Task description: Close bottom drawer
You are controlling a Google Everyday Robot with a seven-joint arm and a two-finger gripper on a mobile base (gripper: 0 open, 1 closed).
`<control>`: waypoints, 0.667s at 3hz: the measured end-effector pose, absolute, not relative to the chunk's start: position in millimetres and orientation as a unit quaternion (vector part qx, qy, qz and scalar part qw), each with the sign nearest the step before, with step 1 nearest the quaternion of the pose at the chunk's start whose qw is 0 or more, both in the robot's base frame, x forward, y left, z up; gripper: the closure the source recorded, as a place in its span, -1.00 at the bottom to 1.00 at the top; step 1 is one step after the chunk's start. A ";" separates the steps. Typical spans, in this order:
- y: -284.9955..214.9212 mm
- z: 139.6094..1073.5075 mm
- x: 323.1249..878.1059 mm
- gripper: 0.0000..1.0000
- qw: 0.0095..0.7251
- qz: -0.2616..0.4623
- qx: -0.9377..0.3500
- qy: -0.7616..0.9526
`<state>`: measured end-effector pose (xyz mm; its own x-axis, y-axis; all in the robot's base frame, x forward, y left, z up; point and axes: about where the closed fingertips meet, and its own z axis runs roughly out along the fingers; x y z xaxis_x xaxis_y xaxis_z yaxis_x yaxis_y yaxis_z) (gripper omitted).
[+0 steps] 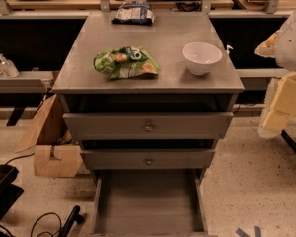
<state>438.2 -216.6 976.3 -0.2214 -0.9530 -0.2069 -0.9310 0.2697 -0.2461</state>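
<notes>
The grey cabinet (148,80) filled the centre, and its bottom drawer (148,201) stood pulled out toward six o'clock. The gripper (281,107) hung at three o'clock, well apart, its jaws fully open. On top lay a green chip bag (126,63) and a white bowl (202,57).

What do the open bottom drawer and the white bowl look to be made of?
Bottom drawer: looks like grey sheet metal, matte, with a dull, even sheen. Bowl: likely glazed ceramic, perhaps plastic; it is smooth, white and slightly glossy. The gripper hangs at the right edge, away from both.
</notes>
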 end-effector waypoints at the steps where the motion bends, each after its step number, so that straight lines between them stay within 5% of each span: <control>1: -214.6 971.6 440.1 -1.00 0.162 -0.034 -0.603 0.780; 2: -211.4 945.5 430.8 -1.00 0.177 -0.013 -0.607 0.774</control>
<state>430.8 -211.4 945.5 -0.1993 -0.9452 -0.2588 -0.9360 0.2618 -0.2351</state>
